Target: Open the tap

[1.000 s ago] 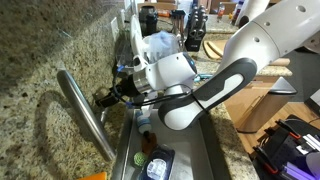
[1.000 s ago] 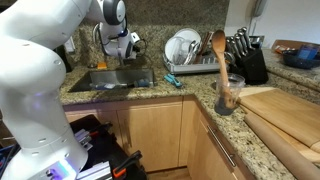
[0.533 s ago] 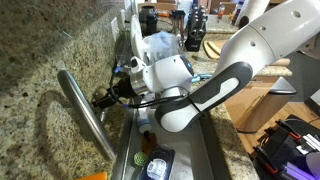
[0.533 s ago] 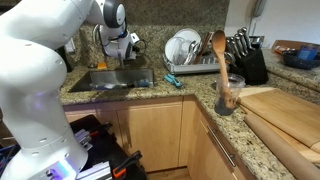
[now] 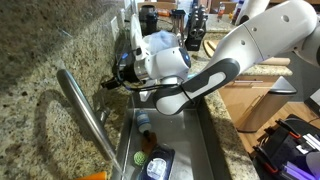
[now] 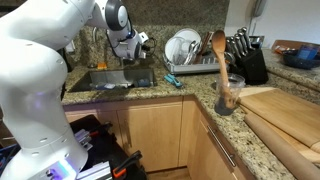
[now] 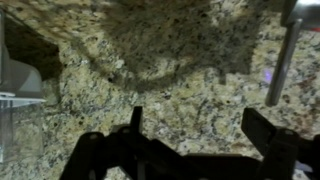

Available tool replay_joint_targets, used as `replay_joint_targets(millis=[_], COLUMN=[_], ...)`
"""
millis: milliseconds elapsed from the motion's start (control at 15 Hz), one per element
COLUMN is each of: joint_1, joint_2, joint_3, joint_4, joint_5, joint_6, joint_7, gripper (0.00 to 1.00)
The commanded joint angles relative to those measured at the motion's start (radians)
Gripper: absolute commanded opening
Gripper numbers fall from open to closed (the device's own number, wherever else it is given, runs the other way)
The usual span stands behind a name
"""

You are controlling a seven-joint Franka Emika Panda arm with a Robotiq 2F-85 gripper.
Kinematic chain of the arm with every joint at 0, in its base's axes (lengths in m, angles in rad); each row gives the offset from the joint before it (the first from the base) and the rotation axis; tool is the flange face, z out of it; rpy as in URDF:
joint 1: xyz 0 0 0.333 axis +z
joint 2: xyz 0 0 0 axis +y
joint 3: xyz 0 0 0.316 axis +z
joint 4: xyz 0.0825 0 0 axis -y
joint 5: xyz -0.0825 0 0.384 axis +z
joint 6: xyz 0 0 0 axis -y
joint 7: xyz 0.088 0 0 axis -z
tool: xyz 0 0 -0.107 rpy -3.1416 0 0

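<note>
The tap (image 5: 88, 115) is a long, slim steel tube slanting over the sink's back edge in front of the granite wall. In the wrist view its small lever shows as a thin steel rod (image 7: 283, 55) at the right edge. My gripper (image 5: 113, 82) hovers beside the tap's upper part, close to the wall and apart from the tube. In the wrist view both dark fingers stand wide apart (image 7: 198, 125) with only granite between them. It also shows above the sink in an exterior view (image 6: 138, 42).
The steel sink basin (image 5: 190, 140) holds a sponge and small items. A dish rack with plates (image 6: 185, 48), a knife block (image 6: 245, 55), a jar with a wooden spoon (image 6: 225, 88) and a cutting board (image 6: 290, 112) stand on the granite counter.
My gripper has moved away from the tap's spout, along the wall towards the dish rack; the arm has swung with it. The tap itself looks unmoved.
</note>
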Motion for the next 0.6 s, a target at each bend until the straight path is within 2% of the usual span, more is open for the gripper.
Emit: replay_joint_targets(millis=[0,533], joint_1=[0.002,0.004], joint_2=[0.01,0.017], joint_3=[-0.008,-0.008], joint_4=[0.019,0.028], joint_5=[0.021,0.023], joint_6=[-0.003,-0.003], joint_7=[-0.016,-0.015], gripper=[1.0,1.0])
